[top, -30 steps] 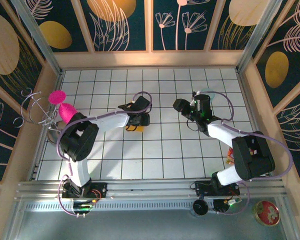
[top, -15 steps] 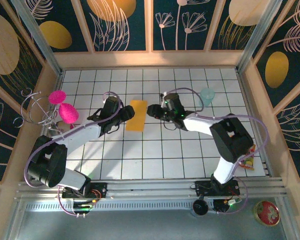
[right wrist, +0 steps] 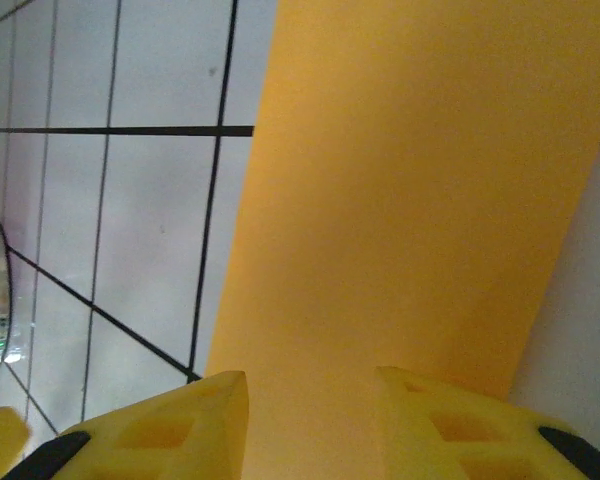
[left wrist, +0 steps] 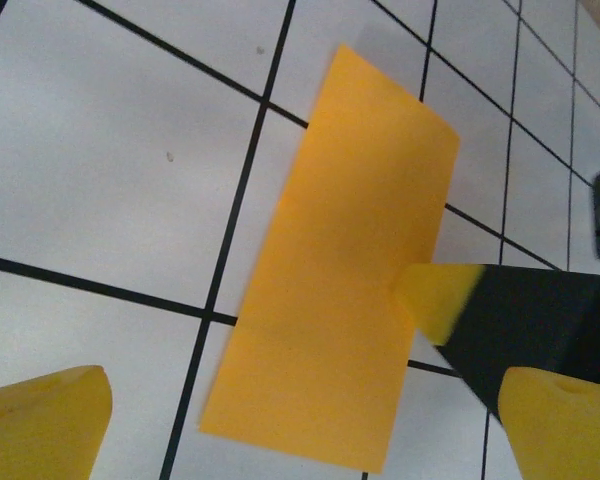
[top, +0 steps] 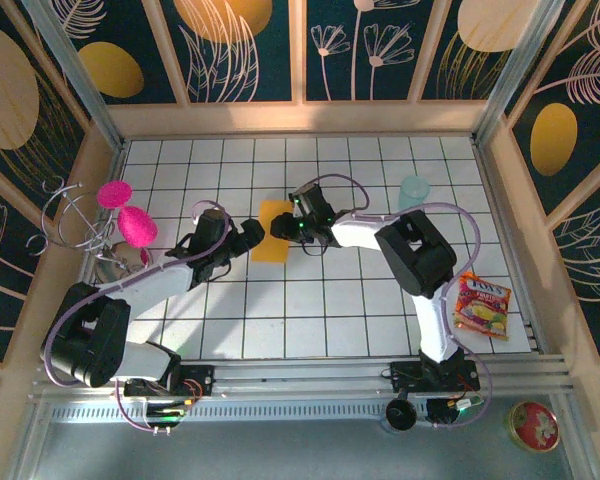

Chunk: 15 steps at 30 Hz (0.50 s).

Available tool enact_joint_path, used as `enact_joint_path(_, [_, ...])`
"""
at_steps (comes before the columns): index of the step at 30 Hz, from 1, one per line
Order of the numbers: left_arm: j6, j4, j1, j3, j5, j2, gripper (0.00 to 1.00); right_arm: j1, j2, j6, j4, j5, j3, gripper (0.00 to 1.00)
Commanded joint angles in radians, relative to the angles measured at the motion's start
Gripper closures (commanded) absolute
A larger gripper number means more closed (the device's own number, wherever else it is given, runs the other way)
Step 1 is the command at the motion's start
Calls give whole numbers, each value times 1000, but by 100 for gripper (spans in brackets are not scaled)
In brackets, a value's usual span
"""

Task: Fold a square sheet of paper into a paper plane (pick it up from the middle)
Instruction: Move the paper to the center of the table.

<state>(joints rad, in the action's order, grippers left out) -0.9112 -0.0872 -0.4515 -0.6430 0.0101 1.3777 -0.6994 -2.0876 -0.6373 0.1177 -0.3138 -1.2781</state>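
The square sheet of paper (top: 275, 213) reads as a narrow orange-yellow rectangle, so the first halving fold appears to be made and the pointed nose is not yet formed. It is an early step, probably pressing or settling that first crease. The next move calls for one claw to pin the strip flat while the other lifts a corner towards the centre line. A sheet this thin is likely to slide on the tiled surface (top: 380, 290) unless it is held down.

On the left, the left claw (top: 254, 236) hovers low just beside the paper's left long edge. Its jaws are spread as wide as they go and hold nothing. In the left wrist view its yellow fingers (left wrist: 50, 420) sit far apart at the bottom corners, with the strip lying flat between them and clear of both.

The paper lies flat across several grid lines, left of the surface's middle, between the two claws.

On the right, the right claw (top: 280, 228) reaches in over the paper's right long edge. Its jaws are drawn partway in, with a gap left between them. In the left wrist view one yellow fingertip (left wrist: 435, 300) rests at that edge, apparently touching the sheet. In its own wrist view the paper shows through the gap, so it seems to press the sheet, not pinch it.
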Motion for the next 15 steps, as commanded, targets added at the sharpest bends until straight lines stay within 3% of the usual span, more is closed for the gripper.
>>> enact_joint_path(1, [3,-45,5,11,-17,-13,1,1,-48,38,-109,11,-50,62])
enact_joint_path(10, [15,-38,6,-11,27,25,1,57,35,118,-170,15,113,64])
enact_joint_path(15, [37,-82,5,-37,149,80,2,99,176,219,-187,21,237,64])
